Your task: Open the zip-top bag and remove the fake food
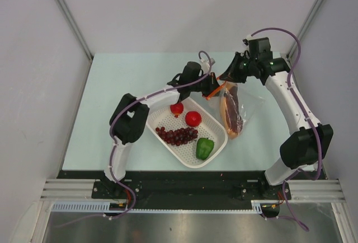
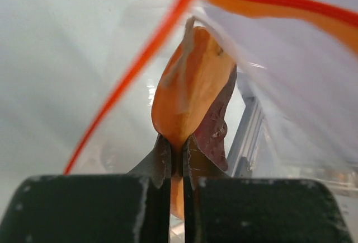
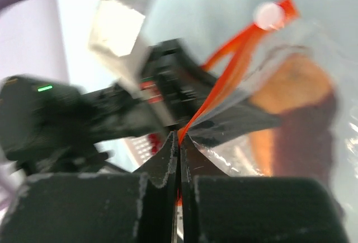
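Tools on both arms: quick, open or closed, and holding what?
Left tool: closed, pinching the orange fake food inside the zip-top bag.
Right tool: closed on the bag's orange edge.

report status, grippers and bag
Left gripper shut on orange fake food inside open zip-top bag. Right gripper shut on bag edge. Nothing blocking.

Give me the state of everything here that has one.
bag: mouth open, one edge held up.
orange food piece: inside the bag, pinched at its tip.
left gripper: shut on the orange food piece.
right gripper: shut on the bag's zip edge.
basket: upright, holding grapes, pepper and two red fruits.
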